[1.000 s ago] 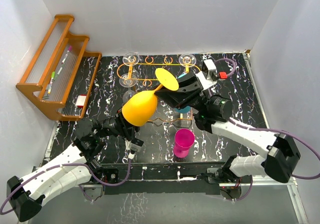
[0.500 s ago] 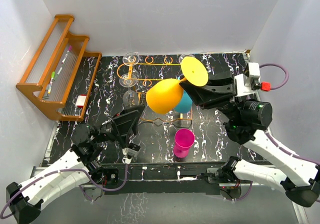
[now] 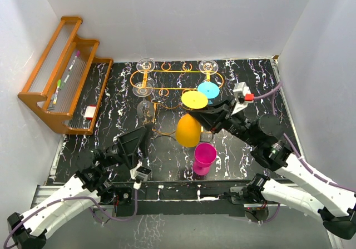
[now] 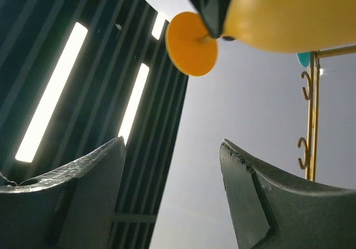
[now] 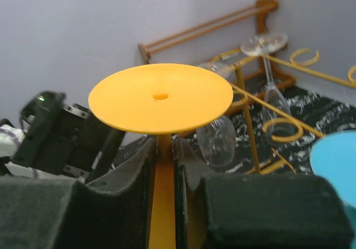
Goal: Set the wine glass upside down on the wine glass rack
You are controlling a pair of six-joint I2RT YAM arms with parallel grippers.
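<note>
Enclosing blk marbled tabletop point(image 3: 111, 107), white walls point(image 3: 178, 21), wood shelf point(image 3: 72, 21) at left

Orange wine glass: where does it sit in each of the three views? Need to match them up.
Top external: orange wine glass at centre, upside down, stem gripped by the right pincer.
Left wrist: upper right; bowl along the top edge, foot disc to its left.
Right wrist: centre; foot disc on top, stem between the pincer's fingers.
Shared landmark: orange wire rack.
</note>
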